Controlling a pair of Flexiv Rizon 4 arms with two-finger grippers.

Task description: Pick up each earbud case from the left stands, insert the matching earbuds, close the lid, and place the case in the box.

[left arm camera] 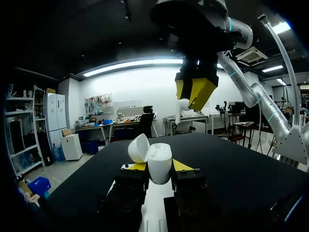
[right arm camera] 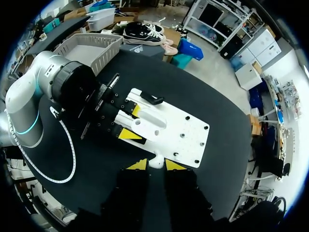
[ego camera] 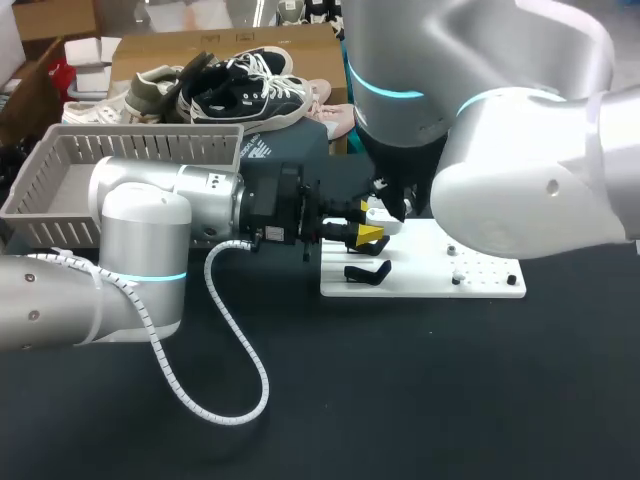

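Note:
A white earbud case point(left arm camera: 160, 166) stands upright between the yellow-tipped fingers of my left gripper point(left arm camera: 159, 167), its lid point(left arm camera: 138, 147) swung open. That gripper point(ego camera: 362, 233) is over the left part of the white board point(ego camera: 440, 265). Directly above the open case hangs my right gripper point(left arm camera: 194, 94), shut on a small white earbud point(left arm camera: 181, 105). In the right wrist view the earbud point(right arm camera: 155, 162) shows between that gripper's point(right arm camera: 152, 165) tips, with the case point(right arm camera: 145, 123) below it. In the head view the right arm partly hides its own gripper.
A black stand point(ego camera: 367, 272) sits on the board's left part, and a second stand point(right arm camera: 152, 98) is at its far side. A grey basket point(ego camera: 60, 190) stands at the back left. My left arm's coiled white cable point(ego camera: 225, 340) trails over the black table.

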